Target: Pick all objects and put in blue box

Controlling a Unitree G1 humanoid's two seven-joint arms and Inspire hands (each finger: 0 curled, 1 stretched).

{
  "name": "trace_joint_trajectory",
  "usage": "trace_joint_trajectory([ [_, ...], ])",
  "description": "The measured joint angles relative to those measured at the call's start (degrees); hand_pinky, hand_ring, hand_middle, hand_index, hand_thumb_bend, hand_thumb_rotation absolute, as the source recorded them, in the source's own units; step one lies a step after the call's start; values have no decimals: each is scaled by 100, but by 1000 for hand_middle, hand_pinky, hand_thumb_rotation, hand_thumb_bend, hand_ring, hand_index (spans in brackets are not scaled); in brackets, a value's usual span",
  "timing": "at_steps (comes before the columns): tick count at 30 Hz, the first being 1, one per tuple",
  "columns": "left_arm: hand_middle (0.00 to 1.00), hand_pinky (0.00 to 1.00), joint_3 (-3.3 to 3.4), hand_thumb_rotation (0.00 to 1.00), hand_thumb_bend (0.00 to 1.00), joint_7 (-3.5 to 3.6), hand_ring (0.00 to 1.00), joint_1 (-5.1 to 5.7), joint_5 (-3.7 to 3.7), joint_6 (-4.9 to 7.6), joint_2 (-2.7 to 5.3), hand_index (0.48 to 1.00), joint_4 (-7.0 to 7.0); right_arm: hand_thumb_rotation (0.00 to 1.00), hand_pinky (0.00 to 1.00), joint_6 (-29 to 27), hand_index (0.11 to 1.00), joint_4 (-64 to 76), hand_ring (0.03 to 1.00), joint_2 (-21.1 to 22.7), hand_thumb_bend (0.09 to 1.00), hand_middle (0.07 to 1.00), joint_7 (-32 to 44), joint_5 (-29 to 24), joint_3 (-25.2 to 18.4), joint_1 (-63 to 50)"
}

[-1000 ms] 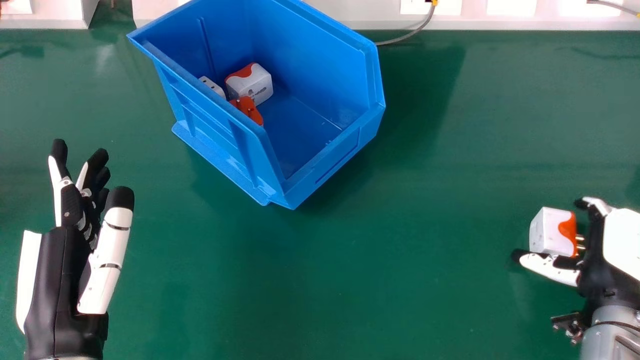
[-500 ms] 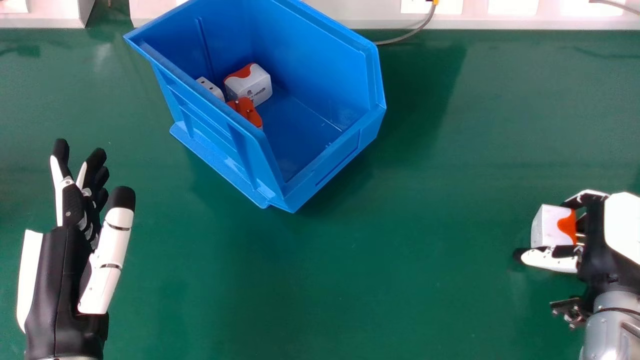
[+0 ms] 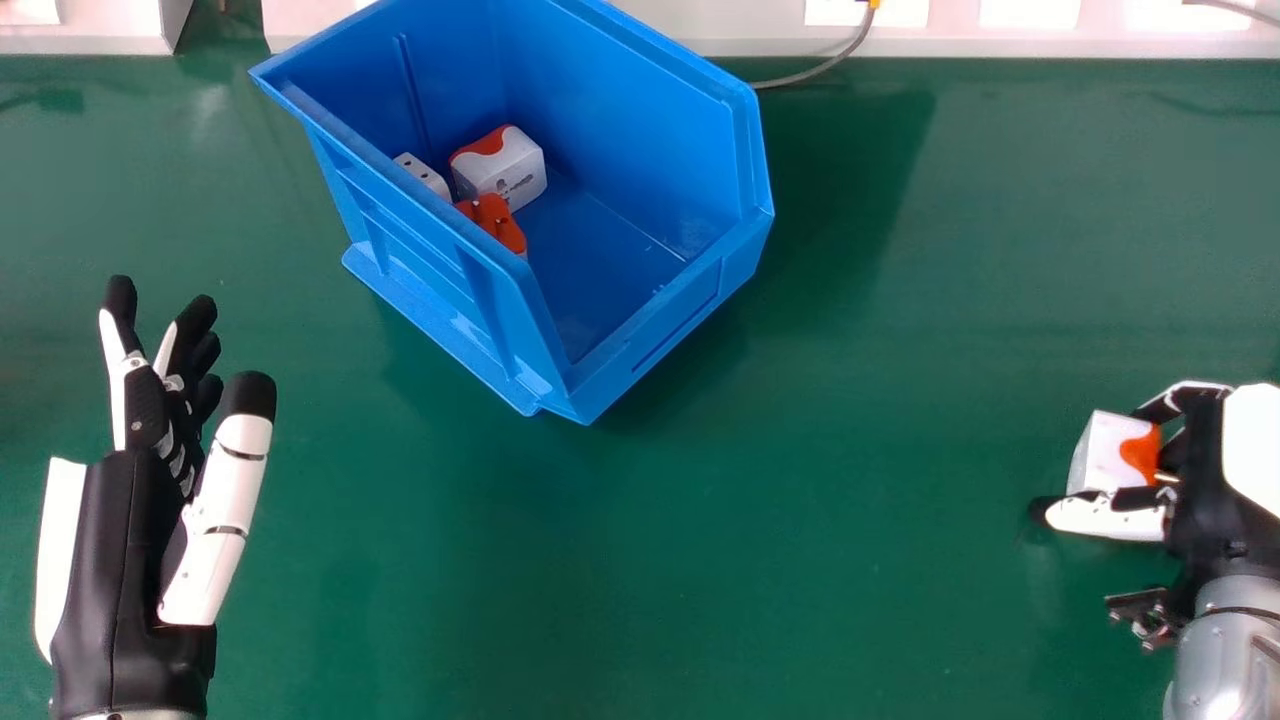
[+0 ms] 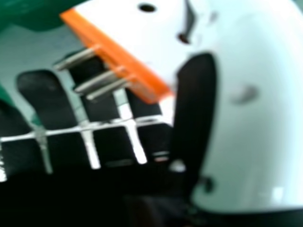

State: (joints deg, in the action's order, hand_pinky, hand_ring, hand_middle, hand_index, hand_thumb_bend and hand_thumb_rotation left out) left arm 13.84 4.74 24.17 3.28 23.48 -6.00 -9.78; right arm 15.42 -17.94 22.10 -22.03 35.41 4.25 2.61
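At the head view's right edge my right hand is curled round a white-and-orange plug adapter, with the thumb along its near side. In the right hand view the adapter shows its metal pins and orange face between the fingers and thumb of my right hand. The blue box stands at the upper middle of the head view. Inside it lie a white-and-orange cube, a white block and an orange piece. My left hand is open and empty at the left.
The green table stretches between the hands and the box. A white ledge runs along the far edge, and a grey cable reaches the table behind the box.
My right hand's fingers have closed round the adapter, which has tilted a little. The left hand has stayed nearly still.
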Motion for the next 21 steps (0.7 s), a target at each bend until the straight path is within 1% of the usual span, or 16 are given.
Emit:
trace_joint_trajectory([
  [2,963,968,-3,772,500,-10,967,-10,-3,-23,6,951,-16,139,120,-16,471,290,165,-11,491,230,45,-47,-9,-129],
  [5,963,961,-5,783,507,-11,966,-25,-5,-23,22,950,-31,140,80,-147,469,825,116,-23,490,169,75,-128,-13,-391],
  [6,962,961,-3,776,498,-13,964,-25,-10,-25,22,949,-31,142,69,-198,469,1054,102,-24,489,152,104,-128,-14,-484],
  [7,960,958,-2,773,495,-16,962,-27,-33,-27,21,948,-31,142,62,-231,469,1284,94,-26,489,143,129,-128,-14,-577],
  [8,961,959,-3,775,495,-20,962,-27,-50,-27,22,948,-34,142,59,-259,469,1546,91,-30,489,139,173,-128,-15,-674],
  [12,962,966,-4,778,515,-23,964,-33,-62,-34,23,951,-49,140,59,-326,469,2439,91,-70,490,139,407,-113,-3,-992],
  [15,957,961,-5,764,496,-29,960,-32,-66,-46,37,946,-59,139,63,-258,469,3027,93,-192,490,144,625,-71,45,-1167],
  [17,957,959,-6,763,487,-47,961,-33,-92,-52,46,947,-62,140,67,-178,469,3346,97,-298,490,148,781,-26,89,-1228],
  [20,956,955,-6,775,521,-78,959,-34,-106,-54,47,946,-63,137,65,-186,469,3671,94,-410,492,140,879,136,183,-1237],
  [21,958,962,-5,783,550,-82,963,-34,-105,-53,46,947,-62,136,63,-212,469,3740,92,-422,491,137,892,160,234,-1227],
])
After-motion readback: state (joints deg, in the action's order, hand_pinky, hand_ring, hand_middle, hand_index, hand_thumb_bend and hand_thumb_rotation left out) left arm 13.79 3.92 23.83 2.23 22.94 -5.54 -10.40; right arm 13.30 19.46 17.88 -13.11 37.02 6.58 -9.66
